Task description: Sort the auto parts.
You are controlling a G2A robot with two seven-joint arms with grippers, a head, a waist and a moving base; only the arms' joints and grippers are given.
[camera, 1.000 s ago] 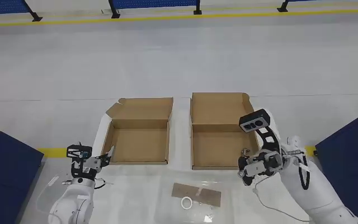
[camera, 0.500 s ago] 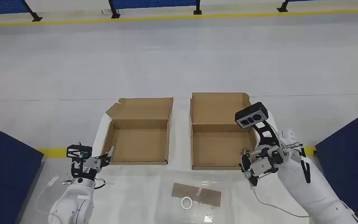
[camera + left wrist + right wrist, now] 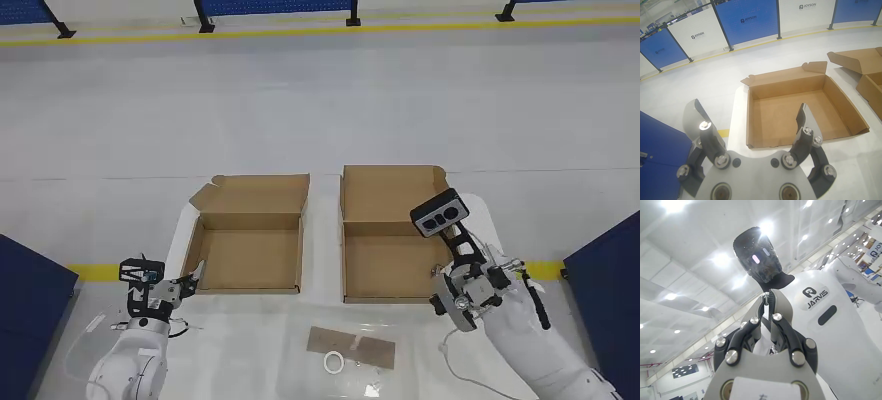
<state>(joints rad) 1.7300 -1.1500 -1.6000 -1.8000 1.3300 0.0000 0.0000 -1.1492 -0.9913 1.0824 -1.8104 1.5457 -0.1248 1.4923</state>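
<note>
Small metal part (image 3: 766,297) pinched in right gripper (image 3: 767,301), fingers closed on it, tips pointing up, just off near-right corner of right box (image 3: 385,265). Clear bag (image 3: 368,378) w/ white ring (image 3: 334,362) & brown card (image 3: 352,347) lies in front of that box. Left box (image 3: 250,258) sits beside it. Left gripper (image 3: 750,103) is beyond that, fingers spread wide, holding nothing.

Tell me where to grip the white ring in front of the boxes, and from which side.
Take the white ring across its thin rim, from straight above: it seems to lie flat, so no side face offers itself.
</note>
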